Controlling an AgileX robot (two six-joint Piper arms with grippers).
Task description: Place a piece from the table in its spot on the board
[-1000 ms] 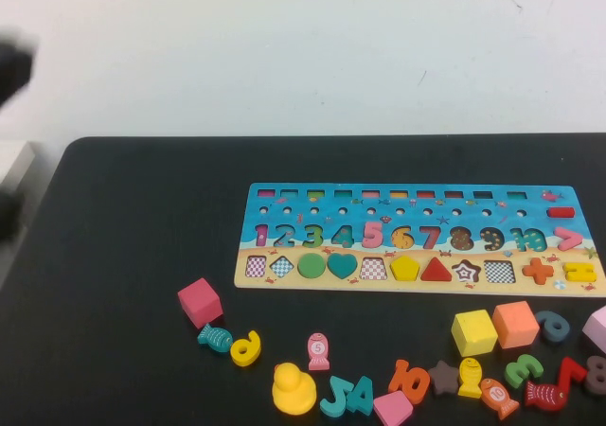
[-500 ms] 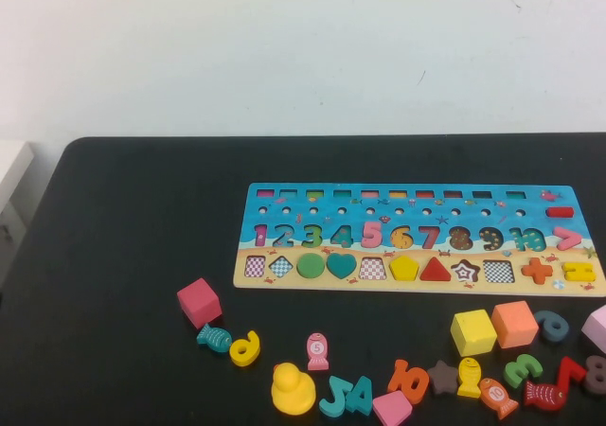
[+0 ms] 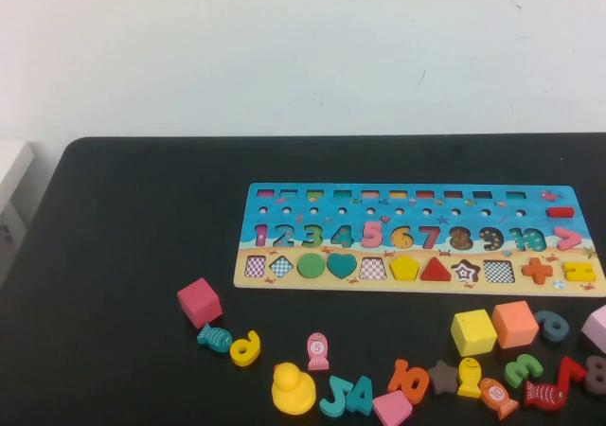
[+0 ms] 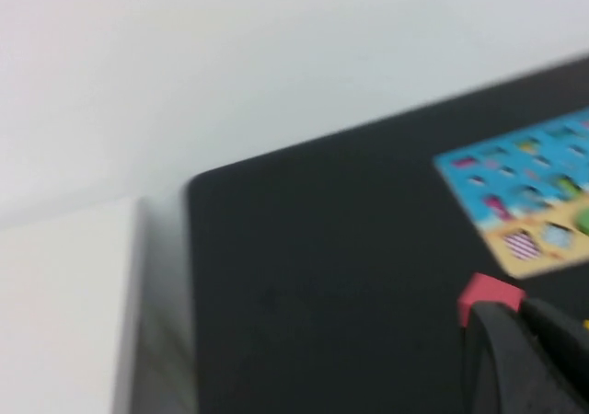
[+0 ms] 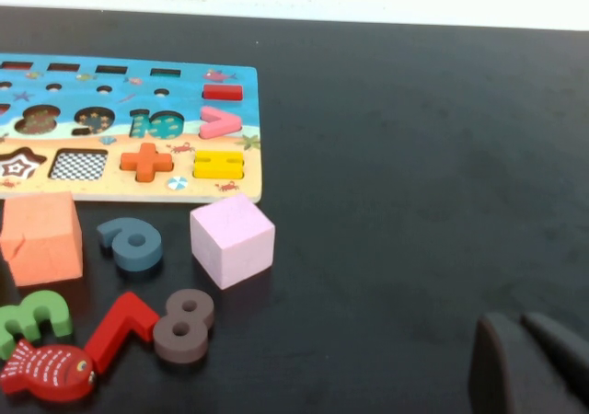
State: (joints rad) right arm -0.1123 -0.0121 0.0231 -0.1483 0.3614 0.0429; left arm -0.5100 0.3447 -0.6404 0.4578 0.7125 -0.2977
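The yellow pentagon piece (image 3: 404,268) lies flat in its slot in the shape row of the blue-and-sand board (image 3: 417,199), between a checkered slot and the red triangle. The board rests on the black table (image 3: 123,256). Neither arm shows in the high view. In the left wrist view my left gripper (image 4: 520,311) is shut and empty, held over the table's left part near a pink cube (image 4: 488,293). In the right wrist view my right gripper (image 5: 520,322) is shut and empty, over bare table to the right of the board's end (image 5: 129,129).
Loose pieces lie along the table's front edge: pink cube (image 3: 200,302), yellow duck (image 3: 293,389), yellow cube (image 3: 473,332), orange cube (image 3: 515,324), lilac cube (image 5: 232,239), fish and numbers. A white ledge (image 4: 64,313) adjoins the table's left edge.
A dark blurred arm at the far left edge of the high view one second ago has gone out of view. The board and pieces have not moved.
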